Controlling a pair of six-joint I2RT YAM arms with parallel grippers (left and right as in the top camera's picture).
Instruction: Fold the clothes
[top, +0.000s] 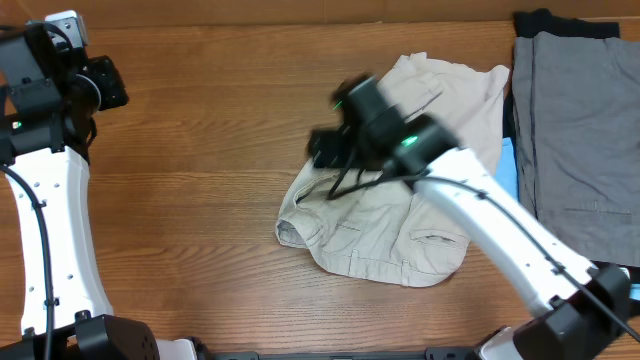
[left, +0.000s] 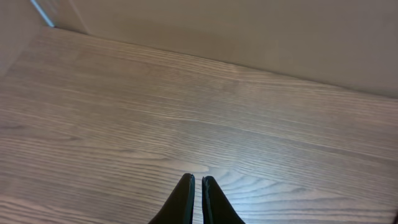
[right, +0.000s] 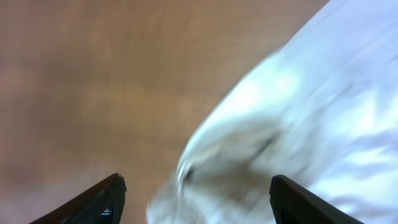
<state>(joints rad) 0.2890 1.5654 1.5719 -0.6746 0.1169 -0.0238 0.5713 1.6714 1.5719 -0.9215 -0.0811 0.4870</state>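
Beige shorts (top: 400, 215) lie crumpled at the table's centre right. They show blurred in the right wrist view (right: 292, 124). My right gripper (top: 325, 150) hovers over the shorts' left edge, open and empty, its jaws (right: 196, 196) wide apart above the cloth. My left gripper (top: 105, 85) is at the far left, away from any cloth. Its fingers (left: 198, 183) are shut over bare wood with nothing between them.
Folded grey shorts (top: 575, 130) lie on dark clothes at the right edge, with a light blue piece (top: 507, 165) beside them. A wall (left: 249, 31) borders the table's far side. The wooden table (top: 190, 210) extends left of the beige shorts.
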